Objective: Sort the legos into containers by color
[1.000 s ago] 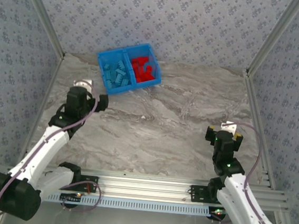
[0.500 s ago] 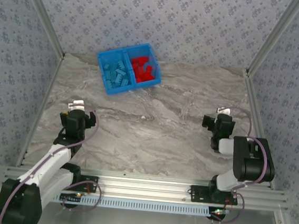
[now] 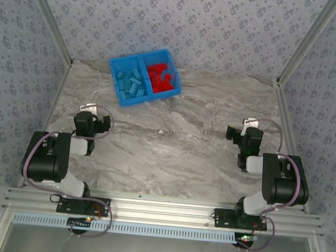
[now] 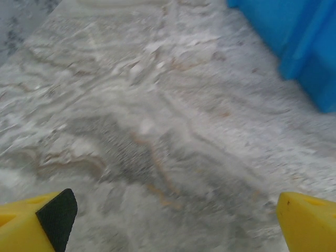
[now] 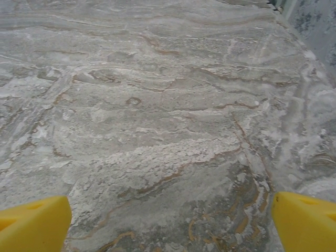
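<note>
The marbled table [image 3: 172, 147] carries the blue bin [image 3: 149, 100] at its far left. The left gripper [image 4: 178, 223] and right gripper [image 5: 170, 223] hover low over bare tabletop, jaws spread wide and empty. Light blue legos [image 3: 130, 84] fill the bin's left compartment, red legos [image 3: 162, 78] the right.

This is a robot test cell in a lab. An aluminium profile rail [image 3: 166, 208] behind the left gripper [image 3: 89, 111] and right gripper [image 3: 248, 125] carries the bolted arm mounts [image 3: 230, 217]. Aluminium posts [image 3: 49, 19] and patterned backdrop panels [image 3: 184, 20] enclose the marble-print table [image 3: 172, 144] ahead of both grippers.
</note>
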`<action>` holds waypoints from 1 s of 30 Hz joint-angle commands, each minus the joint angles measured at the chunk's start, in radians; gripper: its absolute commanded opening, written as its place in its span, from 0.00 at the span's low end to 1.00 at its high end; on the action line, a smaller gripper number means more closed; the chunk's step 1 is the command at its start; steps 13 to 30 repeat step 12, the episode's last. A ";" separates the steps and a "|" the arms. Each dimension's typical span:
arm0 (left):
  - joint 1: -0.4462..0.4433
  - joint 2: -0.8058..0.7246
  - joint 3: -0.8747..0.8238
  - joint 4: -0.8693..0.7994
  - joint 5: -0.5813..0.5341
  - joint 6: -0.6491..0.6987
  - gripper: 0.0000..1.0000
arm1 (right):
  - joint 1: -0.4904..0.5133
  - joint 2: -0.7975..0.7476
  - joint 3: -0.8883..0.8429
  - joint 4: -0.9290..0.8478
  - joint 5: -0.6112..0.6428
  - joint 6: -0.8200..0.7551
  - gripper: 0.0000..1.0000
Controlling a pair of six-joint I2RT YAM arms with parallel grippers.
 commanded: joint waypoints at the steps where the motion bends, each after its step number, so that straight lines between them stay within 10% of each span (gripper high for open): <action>1: 0.004 -0.006 0.015 0.068 0.049 0.005 0.99 | -0.011 -0.005 0.027 0.000 -0.058 -0.023 1.00; 30: 0.003 -0.007 0.016 0.065 0.050 0.005 0.99 | -0.022 -0.006 0.029 -0.004 -0.093 -0.025 1.00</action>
